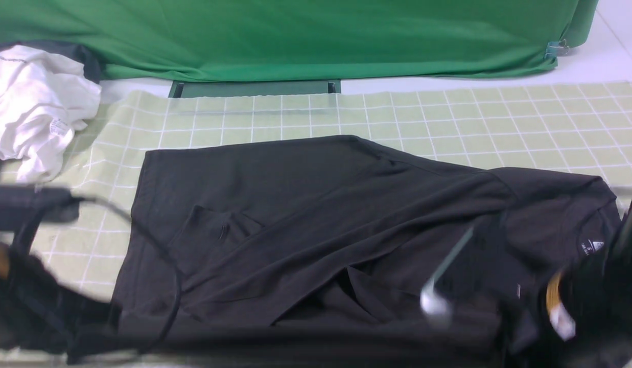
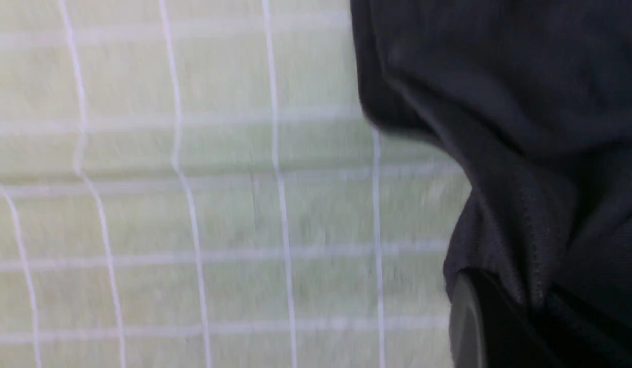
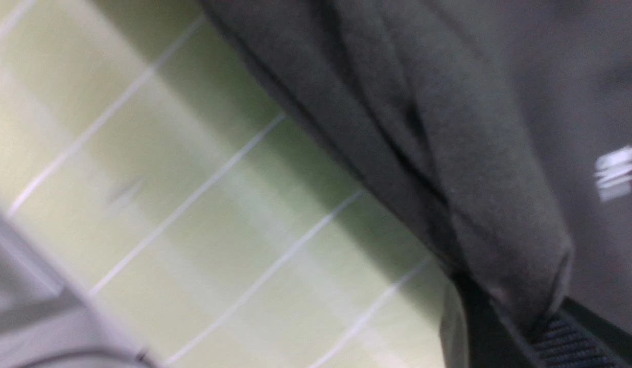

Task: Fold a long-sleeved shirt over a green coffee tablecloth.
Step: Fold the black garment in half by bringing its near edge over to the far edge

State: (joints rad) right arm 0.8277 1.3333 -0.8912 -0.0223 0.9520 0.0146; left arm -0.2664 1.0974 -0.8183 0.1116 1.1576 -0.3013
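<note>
The black long-sleeved shirt point(image 1: 316, 225) lies spread on the pale green gridded tablecloth point(image 1: 499, 122), collar and white neck label point(image 1: 591, 248) to the right, sleeves folded across the body. In the left wrist view my left gripper point(image 2: 538, 306) is shut on a bunched hem of the shirt point(image 2: 499, 128) above the tablecloth point(image 2: 167, 204). My right gripper point(image 3: 540, 327) is shut on a fold of the shirt point(image 3: 474, 153) near the collar end. Both arms are blurred at the near corners in the front view.
A crumpled white garment point(image 1: 34, 107) with a small tag lies at the far left. A deep-green fabric sheet point(image 1: 295, 36) hangs along the back. A black cable point(image 1: 157, 245) from the left arm point(image 1: 19, 204) crosses the shirt's left side.
</note>
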